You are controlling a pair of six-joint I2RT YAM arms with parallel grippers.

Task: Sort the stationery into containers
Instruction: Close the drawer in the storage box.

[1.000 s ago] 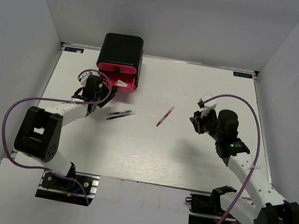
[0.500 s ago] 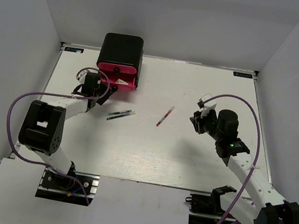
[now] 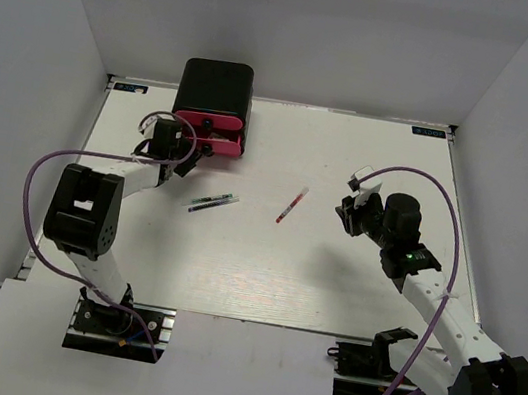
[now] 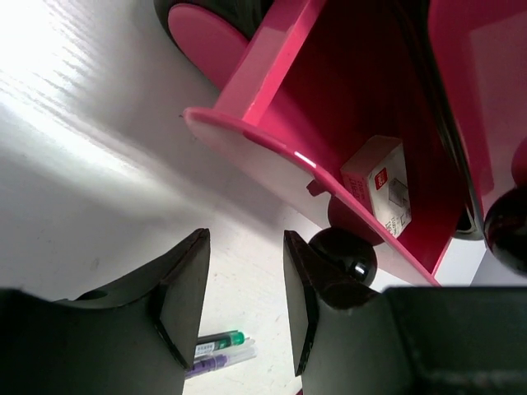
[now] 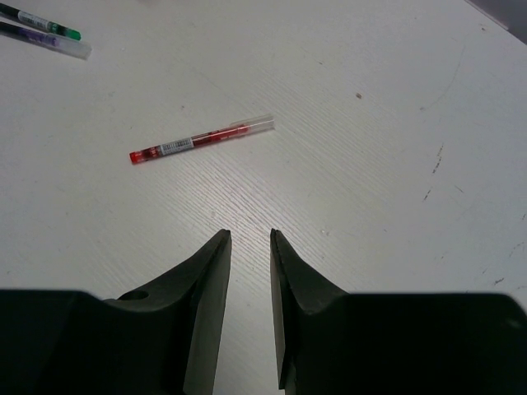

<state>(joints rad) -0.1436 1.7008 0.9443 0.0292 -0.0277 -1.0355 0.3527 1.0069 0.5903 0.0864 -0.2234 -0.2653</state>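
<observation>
Stowed in open drawer [image 4: 272, 156]: eraser block [image 4: 379, 185]. On table [image 3: 333, 270]: red pen [image 5: 200, 141], pen pair [image 3: 213, 200]. Left gripper [image 4: 245, 280], right gripper [image 5: 249, 247] part-open, empty.

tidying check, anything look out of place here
One pink-red drawer of the black boxy cabinet stands open, a small white eraser block inside; a thin red pen and the green and purple pens lie loose on the white table.

Bright, even overhead light; glare whitens the table [image 4: 49, 74] in the left wrist view, soft shadows elsewhere.
</observation>
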